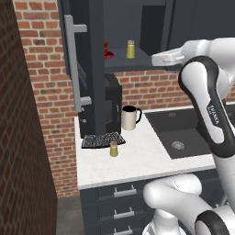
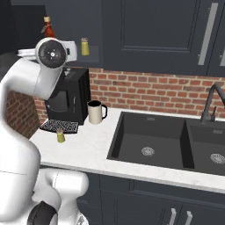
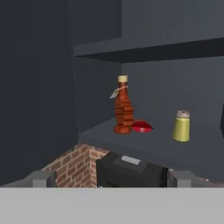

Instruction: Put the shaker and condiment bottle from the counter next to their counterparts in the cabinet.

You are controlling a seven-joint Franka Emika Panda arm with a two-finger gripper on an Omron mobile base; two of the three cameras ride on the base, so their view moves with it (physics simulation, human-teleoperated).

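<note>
**Inspector:** Gripper condition?

**Assistant:** In the hand view the gripper (image 3: 111, 179) is released. Both fingertips (image 3: 41, 178) stand wide apart with nothing between them. It sits just outside the open cabinet (image 3: 39, 87), facing the lower shelf (image 3: 144, 146).

**Inspector:** Location of the condiment bottle?

**Assistant:** The condiment bottle (image 3: 123, 109) is upright on that shelf, toward the cabinet's side wall. It has a red-orange body, a yellowish cap and a pale tag at the neck. A small red bottle (image 3: 142, 127) lies low on the shelf, touching or just beside its base; I cannot tell which. A bright yellow shaker (image 3: 181, 127) with a pale cap stands upright on the same shelf, apart from both.

**Inspector:** And the olive shaker?

**Assistant:** The olive-yellow shaker (image 1: 114, 149) is on the counter (image 1: 137, 160), upright, just in front of the drip tray (image 1: 103, 140) of the black coffee machine (image 1: 112, 108). It is below the cabinet and well away from the gripper.

**Inspector:** Other items?

**Assistant:** A cream mug (image 1: 130, 118) with a black handle stands beside the machine. A dark sink (image 2: 149, 140) is set in the counter further along. The cabinet door (image 1: 85, 69), with its silver bar handle, stands open.
</note>
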